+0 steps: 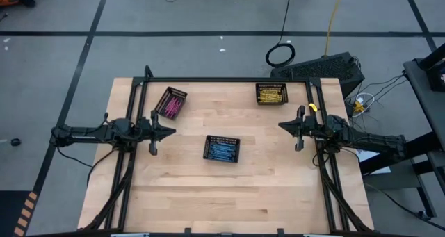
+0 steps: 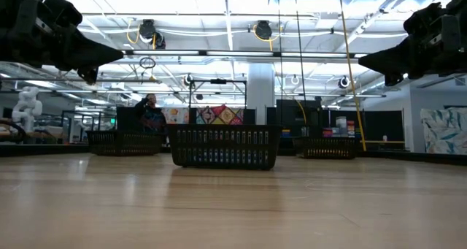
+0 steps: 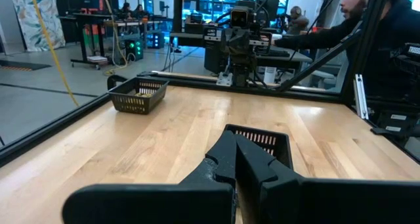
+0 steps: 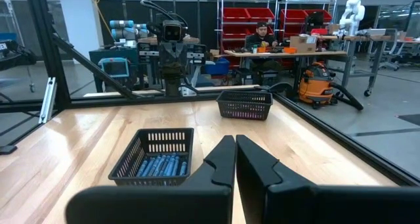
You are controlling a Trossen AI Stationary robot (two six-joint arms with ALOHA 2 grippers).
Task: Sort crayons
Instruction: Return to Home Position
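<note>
**Bright, even overhead light; dark arms against a glowing ceiling**

Long white ceiling strip lights (image 2: 226,15) flood the pale wooden table top (image 1: 229,188) from above. Shadows are soft and short, and a faint one hugs the black mesh tray in the middle (image 1: 222,149). In the low view both arms are near-black silhouettes against that ceiling, and the wood carries a dull sheen. In the left wrist view pale glare streaks the boards toward the far edge, and the matte black left gripper (image 3: 234,137) shows little surface detail.

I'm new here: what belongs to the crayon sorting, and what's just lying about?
Job: blue crayons, pink crayons, yellow crayons, each in a black tray; left gripper and right gripper waiting at the table's sides.
Lying about: cable coil, black box on floor.
</note>
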